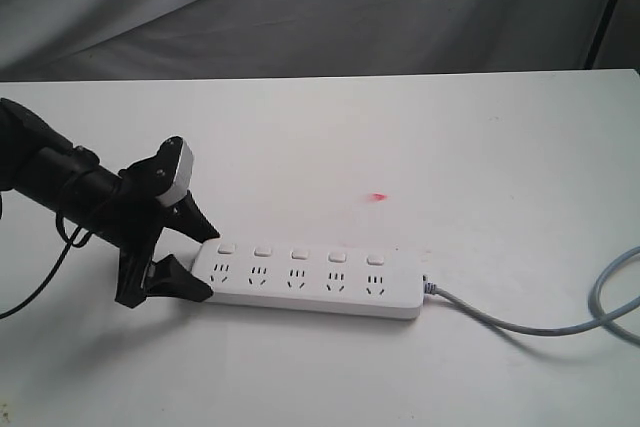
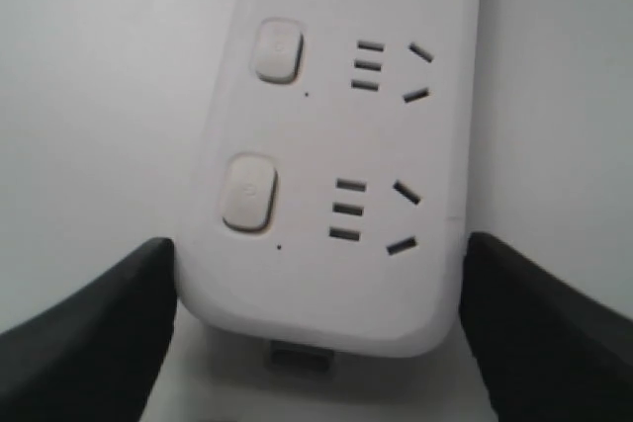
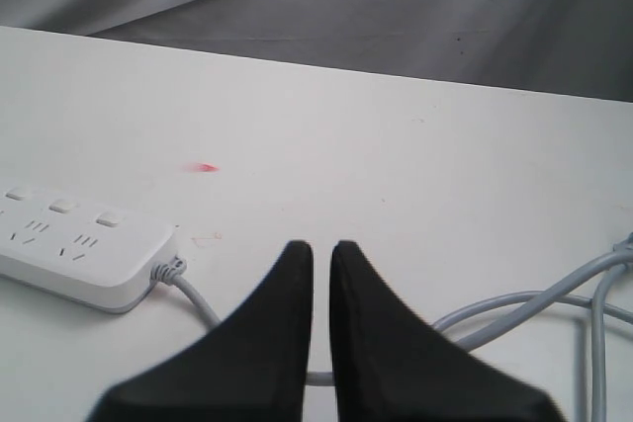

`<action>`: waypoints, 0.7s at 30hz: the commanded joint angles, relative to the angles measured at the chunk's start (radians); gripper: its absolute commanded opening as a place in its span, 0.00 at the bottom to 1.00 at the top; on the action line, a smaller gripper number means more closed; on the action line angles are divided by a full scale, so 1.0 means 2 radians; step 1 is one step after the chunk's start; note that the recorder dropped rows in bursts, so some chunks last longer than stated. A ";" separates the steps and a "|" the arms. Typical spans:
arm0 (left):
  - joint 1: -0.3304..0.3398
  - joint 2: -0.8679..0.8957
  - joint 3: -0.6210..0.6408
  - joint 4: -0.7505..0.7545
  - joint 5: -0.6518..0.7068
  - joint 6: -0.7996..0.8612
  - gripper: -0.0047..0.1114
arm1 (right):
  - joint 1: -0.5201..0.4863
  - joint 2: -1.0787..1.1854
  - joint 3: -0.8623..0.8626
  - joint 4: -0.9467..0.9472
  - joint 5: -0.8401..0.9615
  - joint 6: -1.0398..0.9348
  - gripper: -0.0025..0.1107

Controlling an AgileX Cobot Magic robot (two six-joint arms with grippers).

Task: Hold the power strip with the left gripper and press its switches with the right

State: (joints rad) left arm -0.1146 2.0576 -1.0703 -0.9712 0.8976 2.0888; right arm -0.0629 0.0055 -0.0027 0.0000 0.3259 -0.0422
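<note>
power strip [image 1: 310, 282], left hand [image 1: 211, 265] tilted down, straddling its end

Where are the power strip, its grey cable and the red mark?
power strip [image 1: 297, 277], exterior view, middle socket.
grey cable [image 1: 445, 295], exterior view, just past the strip.
red mark [image 1: 378, 196], exterior view, its centre.

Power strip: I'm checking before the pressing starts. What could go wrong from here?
The left hand brackets the power strip only at its end, grip unclear; pressing the switches near the grey cable could pivot it. The right hand, fingers closed, sits over that cable and might snag it while approaching.
</note>
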 commanded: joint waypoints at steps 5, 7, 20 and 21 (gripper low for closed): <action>-0.003 0.027 -0.003 0.006 -0.022 0.002 0.52 | -0.004 -0.003 0.001 0.000 0.000 -0.001 0.08; -0.003 0.025 -0.003 0.005 -0.024 0.002 0.52 | -0.004 -0.003 0.001 0.000 0.000 -0.001 0.08; -0.003 0.025 -0.003 0.004 -0.022 0.002 0.52 | -0.004 -0.003 0.001 0.000 0.000 -0.001 0.08; -0.003 0.025 -0.003 0.004 -0.022 0.002 0.52 | -0.004 -0.003 0.001 0.000 0.000 -0.001 0.08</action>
State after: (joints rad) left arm -0.1146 2.0809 -1.0802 -0.9932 0.9087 2.0953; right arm -0.0629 0.0055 -0.0027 0.0000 0.3259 -0.0422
